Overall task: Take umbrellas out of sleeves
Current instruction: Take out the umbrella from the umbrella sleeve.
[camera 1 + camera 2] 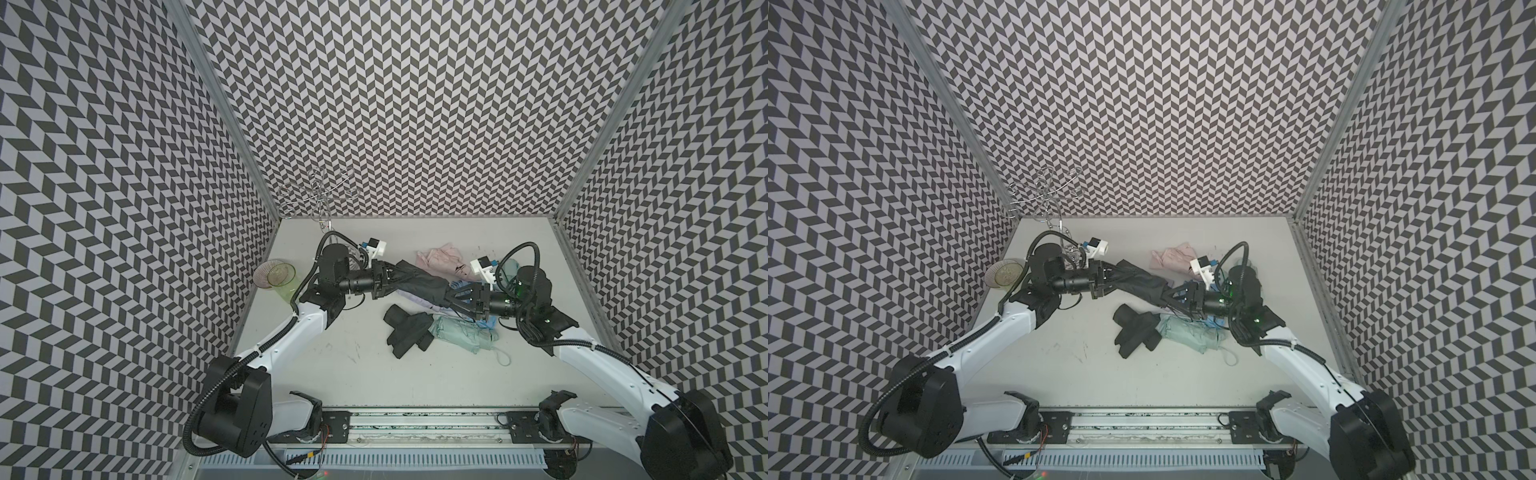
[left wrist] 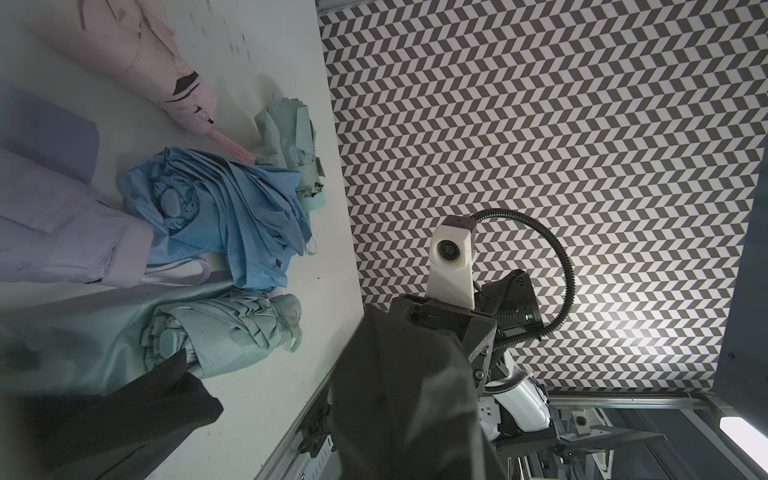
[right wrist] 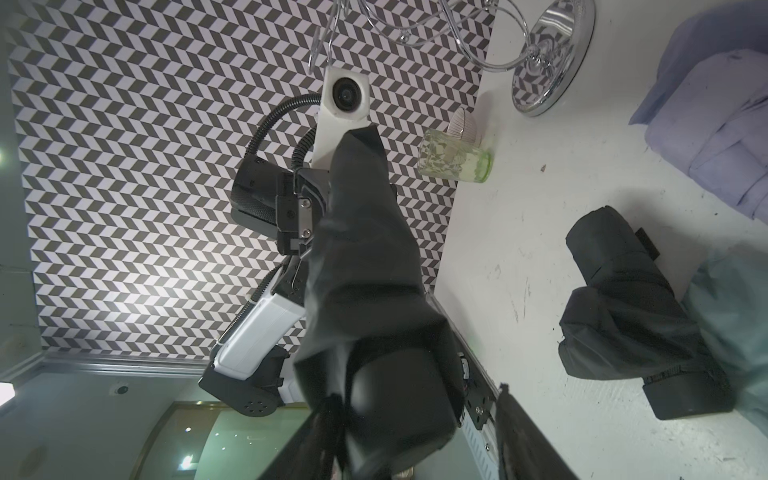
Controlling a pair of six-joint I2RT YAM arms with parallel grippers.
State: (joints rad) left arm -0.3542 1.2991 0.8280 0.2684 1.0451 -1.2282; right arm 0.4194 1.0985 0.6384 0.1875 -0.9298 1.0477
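The left tool (image 1: 390, 276) pinches the black sleeve (image 1: 422, 284) above the table (image 1: 332, 353); the right tool (image 1: 453, 300) spreads wide around its other end.

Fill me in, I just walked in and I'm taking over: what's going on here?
Two robot arms have a black sleeved umbrella raised between them over the table. The left gripper is clamped on its tapered end; the right gripper sits at the thick end with jaws apart. A second black umbrella and pastel umbrellas lie on the table.
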